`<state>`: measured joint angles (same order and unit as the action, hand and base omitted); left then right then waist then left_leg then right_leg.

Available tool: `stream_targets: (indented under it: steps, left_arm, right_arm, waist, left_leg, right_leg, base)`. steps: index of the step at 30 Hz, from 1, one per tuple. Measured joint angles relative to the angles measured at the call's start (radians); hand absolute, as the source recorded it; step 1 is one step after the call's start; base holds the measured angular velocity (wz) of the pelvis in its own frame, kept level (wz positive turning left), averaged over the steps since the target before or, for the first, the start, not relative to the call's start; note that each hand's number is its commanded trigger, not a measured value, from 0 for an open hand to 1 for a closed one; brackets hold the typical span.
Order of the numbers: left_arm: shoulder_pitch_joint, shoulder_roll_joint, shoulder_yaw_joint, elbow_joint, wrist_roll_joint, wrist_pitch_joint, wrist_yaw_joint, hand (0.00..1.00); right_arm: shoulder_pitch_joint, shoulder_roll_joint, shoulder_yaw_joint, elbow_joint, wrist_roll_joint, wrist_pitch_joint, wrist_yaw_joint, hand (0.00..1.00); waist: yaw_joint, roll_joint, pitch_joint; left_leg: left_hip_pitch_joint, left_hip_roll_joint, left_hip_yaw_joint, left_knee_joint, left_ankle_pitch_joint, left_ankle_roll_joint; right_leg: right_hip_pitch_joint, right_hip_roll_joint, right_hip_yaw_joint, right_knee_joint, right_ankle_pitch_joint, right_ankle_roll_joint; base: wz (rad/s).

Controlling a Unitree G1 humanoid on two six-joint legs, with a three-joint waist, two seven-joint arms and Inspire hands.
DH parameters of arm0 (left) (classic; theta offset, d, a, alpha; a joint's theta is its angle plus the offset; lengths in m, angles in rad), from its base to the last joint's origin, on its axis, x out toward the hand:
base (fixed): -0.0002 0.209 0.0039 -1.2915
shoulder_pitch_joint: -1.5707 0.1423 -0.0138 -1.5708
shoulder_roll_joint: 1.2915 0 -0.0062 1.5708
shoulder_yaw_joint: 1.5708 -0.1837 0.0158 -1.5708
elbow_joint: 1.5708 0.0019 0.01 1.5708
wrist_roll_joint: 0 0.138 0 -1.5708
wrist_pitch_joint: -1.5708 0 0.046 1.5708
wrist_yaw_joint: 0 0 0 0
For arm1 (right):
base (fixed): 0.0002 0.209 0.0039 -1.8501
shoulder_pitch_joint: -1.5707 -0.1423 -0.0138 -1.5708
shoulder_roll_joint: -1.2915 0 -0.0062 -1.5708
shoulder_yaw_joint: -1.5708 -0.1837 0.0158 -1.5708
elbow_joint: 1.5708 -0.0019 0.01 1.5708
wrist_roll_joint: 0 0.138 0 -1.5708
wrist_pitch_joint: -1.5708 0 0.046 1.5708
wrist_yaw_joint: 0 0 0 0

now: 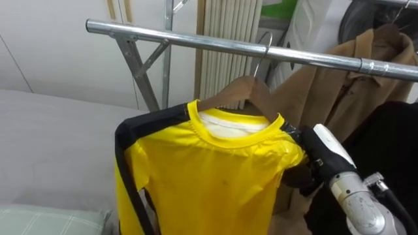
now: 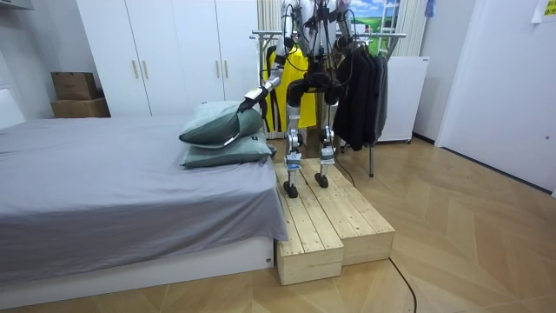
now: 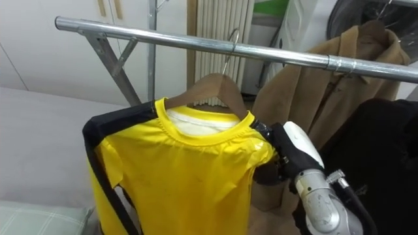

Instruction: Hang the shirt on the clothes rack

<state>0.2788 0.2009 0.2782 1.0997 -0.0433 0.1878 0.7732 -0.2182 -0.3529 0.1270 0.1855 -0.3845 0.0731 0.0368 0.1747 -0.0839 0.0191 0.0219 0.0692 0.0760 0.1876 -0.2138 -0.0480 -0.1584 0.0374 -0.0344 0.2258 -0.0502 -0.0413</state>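
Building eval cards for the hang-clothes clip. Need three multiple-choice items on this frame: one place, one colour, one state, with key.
1. Where does the robot stand?
A. on the bed
B. on the wooden platform
C. on the floor

2. The shoulder band of the yellow shirt is:
A. red
B. white
C. black

3. The yellow shirt is:
A. on a wooden hanger
B. folded on the pillows
C. lying on the floor

Key:
1 B: the room view shows its feet on the planks.
2 C: a black band runs over the shoulder and down the sleeve.
3 A: the hanger fills the collar, with its hook up at the metal rail and the right hand beside the shoulder.
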Motion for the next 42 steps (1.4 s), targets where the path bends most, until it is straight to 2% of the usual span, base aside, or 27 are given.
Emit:
stream_targets:
  steps: [7,25,31,42]
  left_arm:
    - [0.0,0.0,0.014,-0.001,0.018,0.0,-0.005,0.0]
    - [0.002,0.004,0.021,-0.034,0.018,0.0,-0.021,0.0]
    - [0.004,0.005,0.021,-0.058,0.017,0.0,-0.02,0.0]
    - [0.008,0.005,0.021,-0.059,0.017,0.0,-0.018,0.0]
  right_arm:
    - [-0.054,-0.006,-0.003,0.001,-0.012,-0.01,-0.008,1.0]
    - [-0.043,-0.006,-0.002,0.088,-0.022,-0.031,-0.003,1.0]
    - [-0.032,0.007,0.003,0.142,-0.066,-0.032,-0.015,1.0]
    - [-0.032,0.013,0.003,0.194,-0.076,-0.066,-0.049,1.0]
  waist:
    - [0.001,-0.003,0.0]
    - [0.005,-0.005,0.0012]
    - [0.005,-0.005,0.0012]
    - [0.006,-0.004,0.0013]
  left_leg:
    - [0.0,0.0,-0.002,0.001,0.001,-0.002]
    - [0.003,-0.001,-0.015,0.0,0.002,-0.003]
    - [0.0,0.0,-0.022,-0.001,0.006,-0.007]
    - [0.008,0.001,-0.022,-0.002,0.007,-0.008]
  right_leg:
    - [-0.001,0.0,-0.001,0.006,-0.002,-0.001]
    - [0.007,-0.001,-0.003,0.011,-0.004,-0.003]
    - [0.007,-0.002,-0.009,0.011,-0.004,-0.004]
    - [0.02,0.0,-0.009,-0.005,-0.004,-0.006]
  base:
    - [0.0]
    - [0.02]
    - [0.03]
    - [0.0]
